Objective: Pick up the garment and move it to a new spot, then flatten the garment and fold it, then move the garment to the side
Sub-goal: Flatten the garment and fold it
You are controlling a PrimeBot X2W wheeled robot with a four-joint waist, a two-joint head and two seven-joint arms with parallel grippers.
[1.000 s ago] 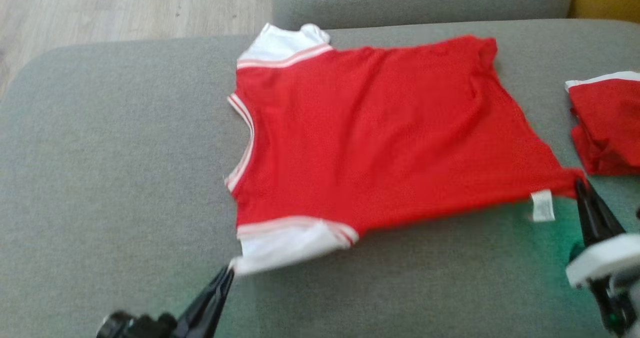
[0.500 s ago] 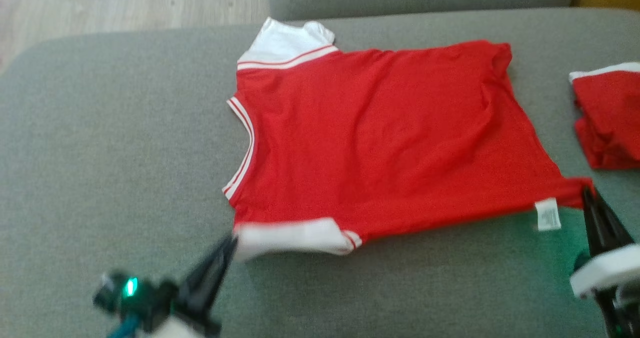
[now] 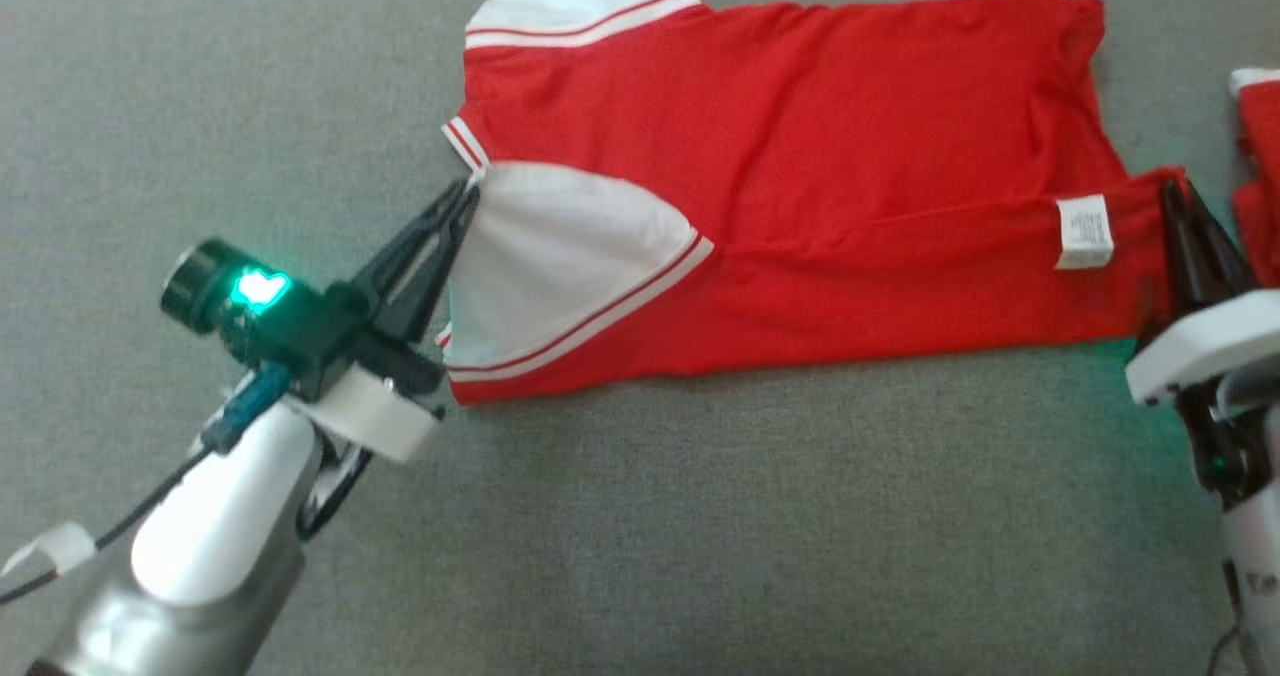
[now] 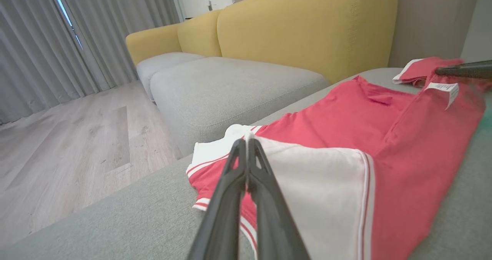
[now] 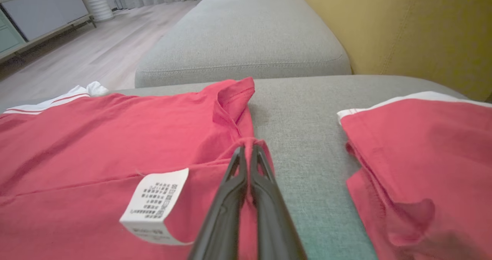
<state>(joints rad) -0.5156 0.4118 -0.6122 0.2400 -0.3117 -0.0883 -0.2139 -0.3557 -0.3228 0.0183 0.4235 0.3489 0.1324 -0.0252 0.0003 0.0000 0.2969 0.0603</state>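
Your shirt [image 3: 820, 126] lies on the cushion [image 3: 700, 516], near side folded over. L gripper [image 3: 470, 188] pinches the sleeve [image 3: 560, 246], R gripper [image 3: 1168, 192] the hem corner [image 3: 1145, 196]. Fabric is soft, light, limp: hold corners, pull evenly.

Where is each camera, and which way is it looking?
Head: above, looking down at the shirt on the cushion; left gripper and right gripper show.
Left wrist: behind its shut fingers, facing the sleeve and a yellow sofa.
Right wrist: behind its shut fingers, facing the hem and another shirt.
Shared: both wrists see the label.
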